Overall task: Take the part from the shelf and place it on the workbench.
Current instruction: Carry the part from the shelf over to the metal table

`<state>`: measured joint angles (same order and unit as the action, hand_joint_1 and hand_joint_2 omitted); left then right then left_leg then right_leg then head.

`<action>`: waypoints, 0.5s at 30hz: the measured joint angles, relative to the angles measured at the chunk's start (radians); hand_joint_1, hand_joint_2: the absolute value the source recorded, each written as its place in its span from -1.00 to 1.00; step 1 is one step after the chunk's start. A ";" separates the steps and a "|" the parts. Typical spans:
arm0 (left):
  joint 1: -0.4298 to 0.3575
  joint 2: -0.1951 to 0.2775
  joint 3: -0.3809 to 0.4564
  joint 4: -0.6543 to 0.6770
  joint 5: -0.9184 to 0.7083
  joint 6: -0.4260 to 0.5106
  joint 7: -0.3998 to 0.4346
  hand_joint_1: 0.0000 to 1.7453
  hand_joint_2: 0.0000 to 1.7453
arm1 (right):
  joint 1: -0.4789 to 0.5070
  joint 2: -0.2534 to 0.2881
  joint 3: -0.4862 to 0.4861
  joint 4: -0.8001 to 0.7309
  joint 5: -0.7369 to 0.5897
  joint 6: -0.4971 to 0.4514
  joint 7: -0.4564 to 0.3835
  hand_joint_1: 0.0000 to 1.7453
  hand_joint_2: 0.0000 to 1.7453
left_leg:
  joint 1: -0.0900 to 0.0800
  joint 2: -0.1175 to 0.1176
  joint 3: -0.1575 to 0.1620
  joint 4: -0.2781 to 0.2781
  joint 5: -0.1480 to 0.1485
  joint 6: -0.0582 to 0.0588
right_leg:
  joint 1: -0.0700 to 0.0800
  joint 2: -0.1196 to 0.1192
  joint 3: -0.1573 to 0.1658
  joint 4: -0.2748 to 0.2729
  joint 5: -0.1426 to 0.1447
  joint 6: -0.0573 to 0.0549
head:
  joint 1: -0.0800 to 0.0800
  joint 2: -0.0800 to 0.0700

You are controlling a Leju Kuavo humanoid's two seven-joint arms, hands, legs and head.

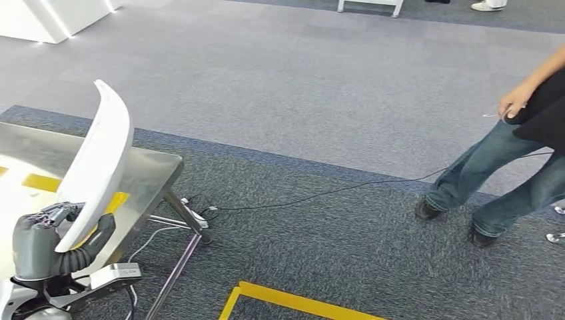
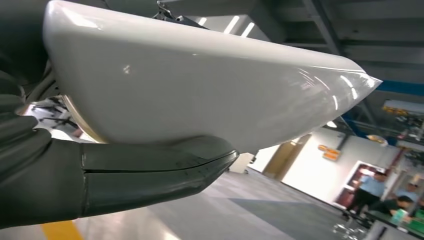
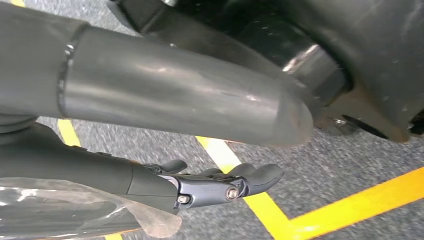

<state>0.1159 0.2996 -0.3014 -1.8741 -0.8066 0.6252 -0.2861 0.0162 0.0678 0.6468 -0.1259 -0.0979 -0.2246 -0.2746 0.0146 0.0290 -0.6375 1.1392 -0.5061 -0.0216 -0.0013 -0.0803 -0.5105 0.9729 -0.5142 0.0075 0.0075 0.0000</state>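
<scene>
A long curved white part (image 1: 100, 157) stands nearly upright in my left hand (image 1: 50, 237), which grips its lower end at the left of the head view. In the left wrist view the white part (image 2: 200, 90) lies across my thumb (image 2: 150, 175). Under the part is the metal workbench (image 1: 150, 167) with a yellow strip on it; the part hangs above the bench's near corner. My right hand (image 3: 220, 182) hangs over the carpet with its fingers apart and nothing in them.
A person in jeans (image 1: 506, 180) stands at the right, holding something with a black cable (image 1: 320, 193) that runs across the carpet to the bench's legs. Yellow floor tape (image 1: 293, 303) marks the carpet in front. A white base (image 1: 46, 17) stands at the far left.
</scene>
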 joint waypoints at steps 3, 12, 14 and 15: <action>-0.004 0.000 -0.001 0.000 0.001 0.000 -0.001 1.00 1.00 | -0.001 0.000 0.004 0.000 0.002 0.000 0.004 -1.00 -1.00 | -0.007 0.035 0.052 -0.103 0.020 0.017 | 0.007 -0.030 0.004 0.013 -0.015 0.016 | 0.000 0.000; -0.005 -0.002 -0.001 0.001 0.003 0.001 -0.001 1.00 1.00 | -0.005 0.000 0.008 -0.001 0.003 0.000 0.005 -1.00 -1.00 | -0.008 -0.066 0.043 -0.106 0.029 0.058 | 0.000 0.079 -0.151 0.320 -0.152 0.035 | 0.008 0.000; -0.005 -0.002 -0.001 0.001 0.004 0.001 -0.001 1.00 1.00 | -0.005 0.000 0.008 -0.001 0.003 0.000 0.005 -1.00 -1.00 | -0.010 -0.095 0.045 -0.105 0.029 0.059 | 0.000 0.091 -0.130 0.254 -0.090 0.026 | 0.008 0.000; -0.005 -0.002 -0.001 0.001 0.004 0.001 -0.001 1.00 1.00 | -0.005 0.000 0.008 -0.001 0.003 0.000 0.005 -1.00 -1.00 | -0.009 -0.109 0.046 -0.105 0.030 0.058 | 0.000 0.115 -0.099 0.180 -0.050 0.020 | 0.008 0.000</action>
<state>0.1110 0.2975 -0.3025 -1.8734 -0.8030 0.6260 -0.2873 0.0110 0.0678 0.6550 -0.1266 -0.0954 -0.2247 -0.2692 0.0058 -0.0804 -0.5918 1.0337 -0.4763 0.0365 -0.0010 0.0344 -0.6095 1.1524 -0.5646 0.0274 0.0153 0.0000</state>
